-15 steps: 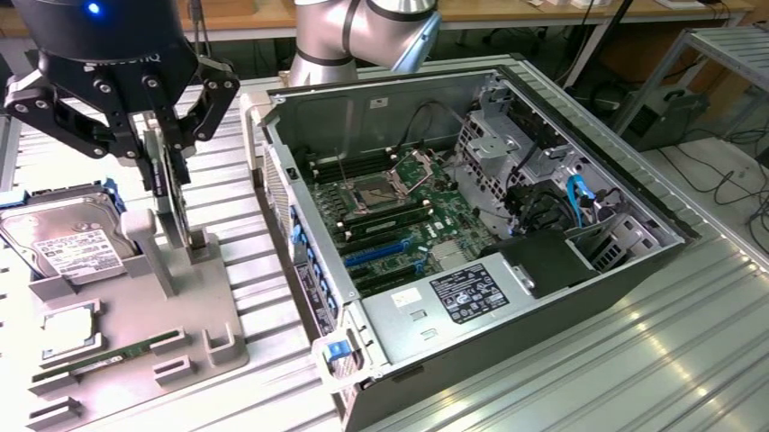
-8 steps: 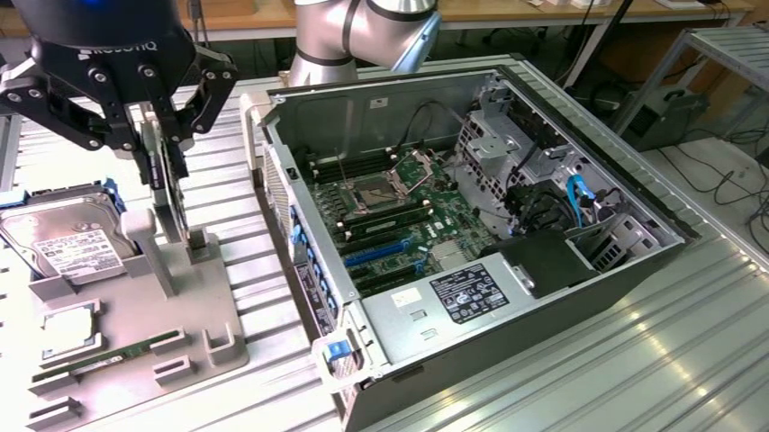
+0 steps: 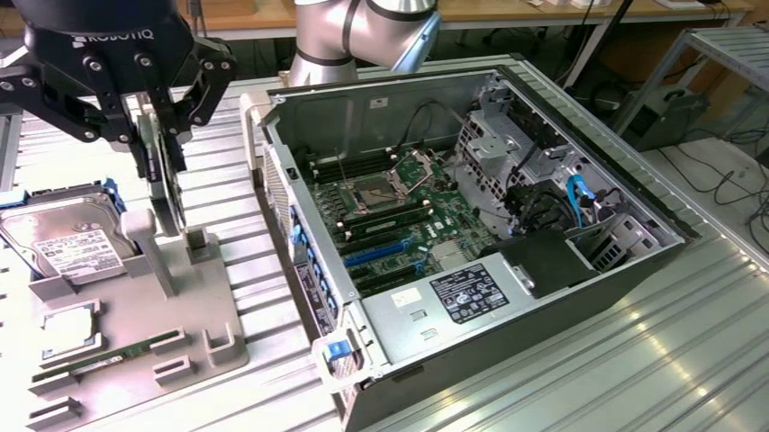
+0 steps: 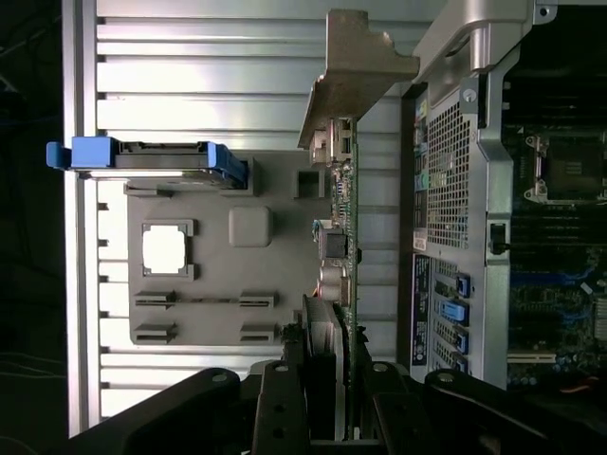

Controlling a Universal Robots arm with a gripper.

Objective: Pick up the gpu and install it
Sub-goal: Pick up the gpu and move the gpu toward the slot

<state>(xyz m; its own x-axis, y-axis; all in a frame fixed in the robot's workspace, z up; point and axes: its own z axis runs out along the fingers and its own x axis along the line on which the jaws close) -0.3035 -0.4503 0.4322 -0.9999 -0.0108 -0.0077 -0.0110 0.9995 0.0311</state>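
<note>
Green-edged gpu (image 4: 340, 248) with silver bracket sits clamped between the part-closed gripper's (image 4: 330, 384) fingers in the wrist view. From the exterior view it is a thin dark slab upright over the tray (image 3: 180, 324), beside the case (image 3: 348, 112).

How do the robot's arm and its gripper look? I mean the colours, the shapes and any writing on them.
The arm is made of round silver-grey tubes with a thick cylindrical joint. The gripper is matte black, with white ROBOTIQ lettering on its body. Its two fingers are jointed black linkages with small silver bolts at the pivots.
</note>
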